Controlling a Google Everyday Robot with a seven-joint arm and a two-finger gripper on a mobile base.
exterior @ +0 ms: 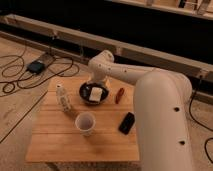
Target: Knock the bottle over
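Observation:
The bottle [62, 97] is small, slim and whitish with a narrow capped neck and faint dark marks. It stands upright near the left side of the wooden table [55, 140]. My gripper [95, 83] hangs from the white arm [160, 100] at the far side of the table, just above the back rim of a black bowl. It is to the right of the bottle and apart from it.
A black bowl [86, 95] holding a white object sits right of the bottle. A white paper cup [85, 123] stands in front. A red item [119, 95] and a black phone-like object [126, 123] lie to the right. Cables and a power box [36, 66] lie on the floor.

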